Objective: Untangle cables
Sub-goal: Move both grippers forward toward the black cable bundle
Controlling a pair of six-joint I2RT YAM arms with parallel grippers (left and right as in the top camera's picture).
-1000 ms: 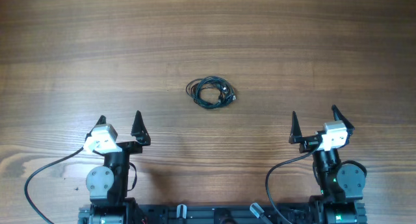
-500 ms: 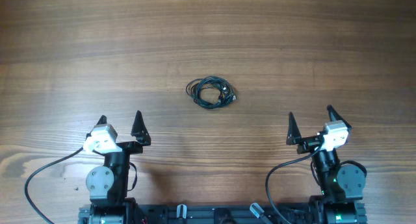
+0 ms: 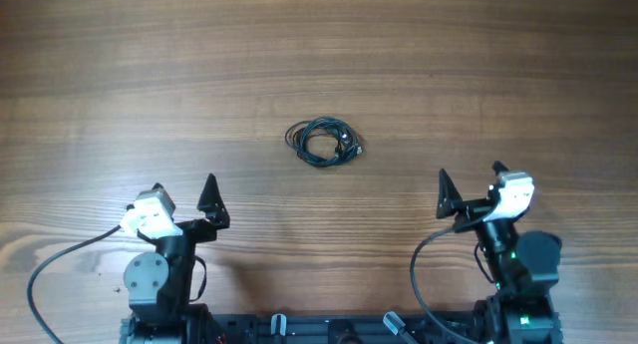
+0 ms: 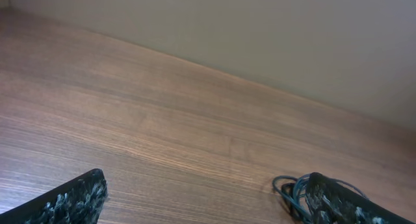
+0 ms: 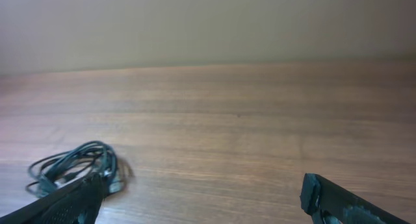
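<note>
Your left jaws and right jaws both stand wide apart with nothing between them, each pair held over the near side of the bench, one toward each end. The cables lie in one small coiled tangle on the wood near the middle of the bench. They are ahead of both pairs, roughly midway between them, and well apart from either.

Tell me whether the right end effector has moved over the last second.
Yes. In the overhead view the right end effector has swung slightly inward, toward the cable tangle, which has not shifted.
</note>
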